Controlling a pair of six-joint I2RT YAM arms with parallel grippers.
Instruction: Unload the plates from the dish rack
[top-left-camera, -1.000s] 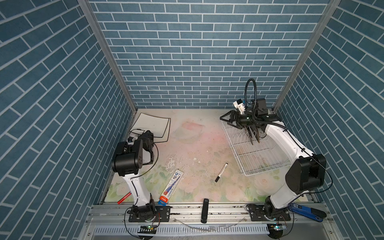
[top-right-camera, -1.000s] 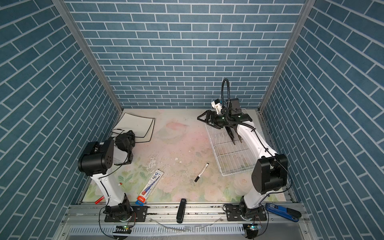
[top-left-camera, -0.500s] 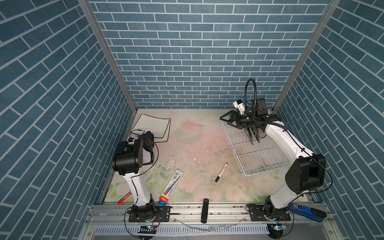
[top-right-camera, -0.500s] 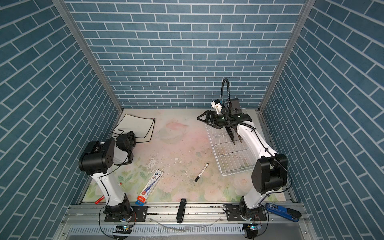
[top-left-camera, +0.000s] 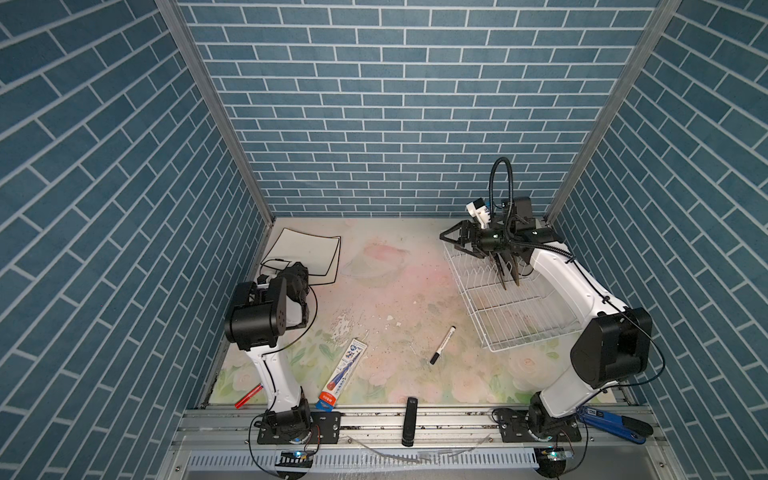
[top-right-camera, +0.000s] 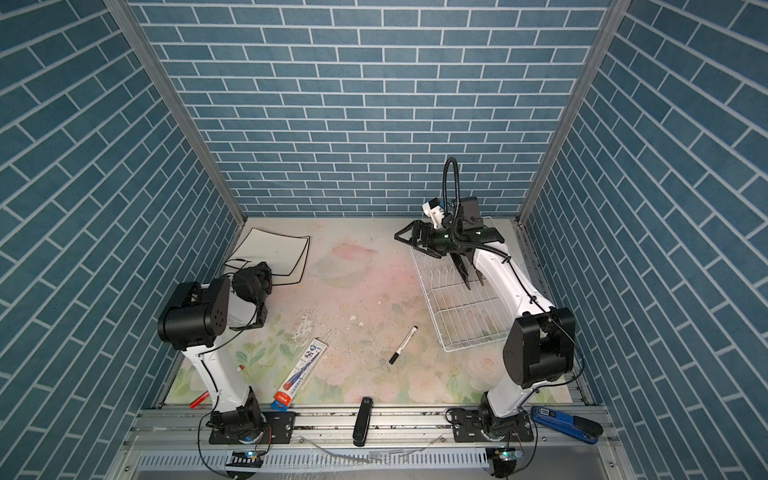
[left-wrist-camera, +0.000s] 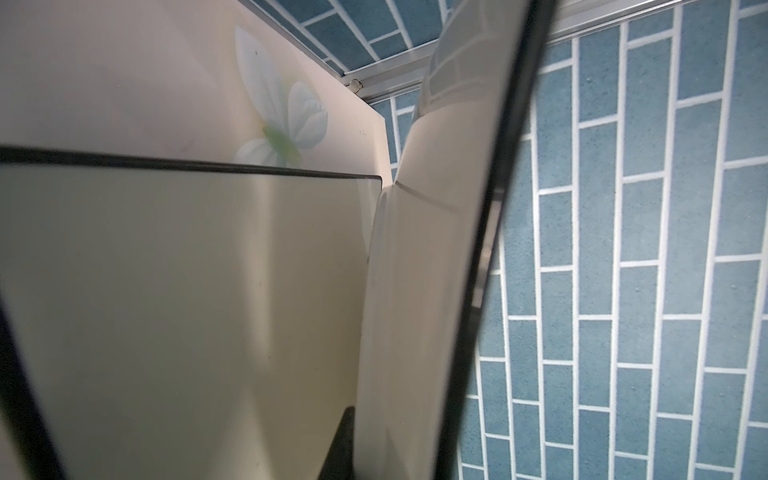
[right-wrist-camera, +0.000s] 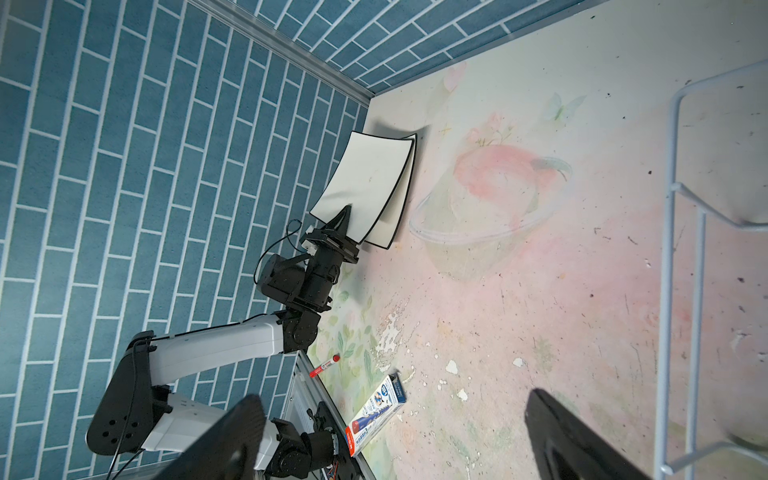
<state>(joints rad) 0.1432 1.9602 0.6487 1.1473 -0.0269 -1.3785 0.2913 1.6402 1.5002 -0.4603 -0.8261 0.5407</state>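
Top views: nothing moves vs a sec ago. L gripper (top-left-camera: 292, 275) stays clenched on white plate (top-left-camera: 303, 251), far-left corner. R gripper (top-left-camera: 451, 241) gapes over rack (top-left-camera: 490, 348); no plates inside. R wrist: held plate tilts over second plate (right-wrist-camera: 400, 226); top views separate them too. L wrist: rims and white faces.
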